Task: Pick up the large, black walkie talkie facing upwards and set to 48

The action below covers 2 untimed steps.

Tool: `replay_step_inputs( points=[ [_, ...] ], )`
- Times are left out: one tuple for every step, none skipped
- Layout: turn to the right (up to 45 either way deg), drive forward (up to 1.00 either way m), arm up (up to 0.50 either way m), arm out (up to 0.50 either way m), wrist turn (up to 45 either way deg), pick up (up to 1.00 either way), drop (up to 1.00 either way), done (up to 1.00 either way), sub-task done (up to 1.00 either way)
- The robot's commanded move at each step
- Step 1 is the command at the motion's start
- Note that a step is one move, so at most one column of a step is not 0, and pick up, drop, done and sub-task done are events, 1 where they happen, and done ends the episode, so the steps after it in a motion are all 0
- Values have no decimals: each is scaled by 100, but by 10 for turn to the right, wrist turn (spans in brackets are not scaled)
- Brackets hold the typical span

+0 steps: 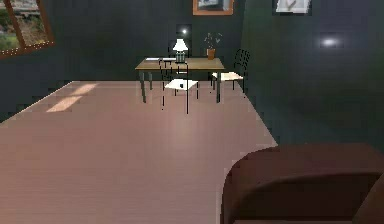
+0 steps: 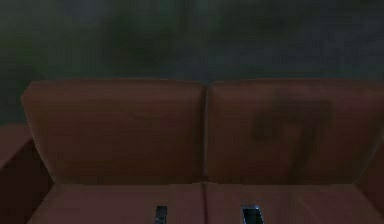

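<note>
Judging the claw's state isn't possible for you here: can't tell. On the arm side, a brown sofa stands against a dark wall. On its seat lie a left dark thing and a right dark thing, either side of the cushion seam; which is the walkie talkie, can't tell. Ahead, across bare floor: table with lamp and potted plant, two chairs.
</note>
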Motion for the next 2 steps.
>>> replay_step_inputs(
  points=[
    [0,0,10,0,0,0,0,0,0],
    [0,0,0,0,0,0,0,100,0]
  ],
)
